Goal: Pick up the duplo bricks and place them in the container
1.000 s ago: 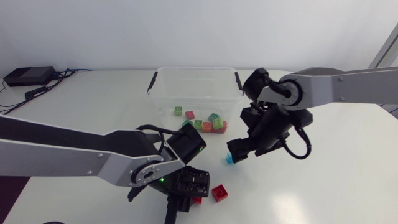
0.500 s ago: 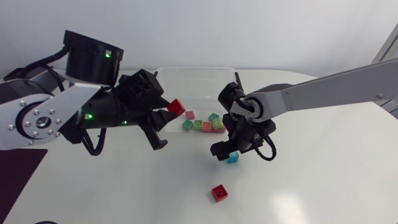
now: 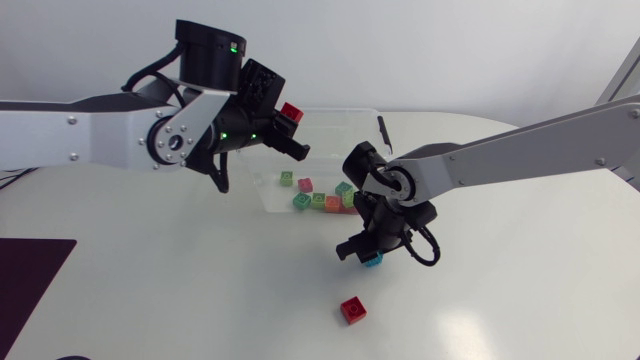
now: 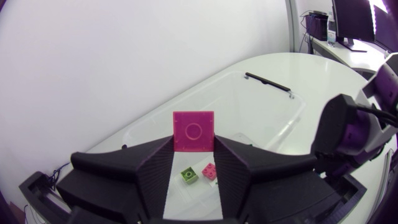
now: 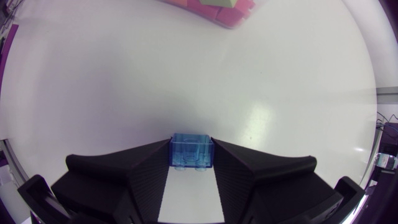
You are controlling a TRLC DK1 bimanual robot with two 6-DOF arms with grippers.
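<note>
The job looks partly done. The clear container [image 3: 335, 112] sits at the far middle of the table and already holds a cluster of small bricks [image 3: 325, 200] along its near wall, green, pink and orange among them. Three bricks are not yet in, as far as I can see.

The left arm [image 3: 90, 125] reaches in high from the left. The left gripper [image 4: 193, 144] is over the container's far left corner, jaws clamped on a red brick [image 3: 291, 111].

The right arm [image 3: 500, 160] slants down from the right. The right gripper [image 5: 191, 163] is low on the near side of the container, fingers closed against both sides of a blue brick [image 3: 373, 260].

One loose red brick [image 3: 352, 310] lies nearer still, untouched.
</note>
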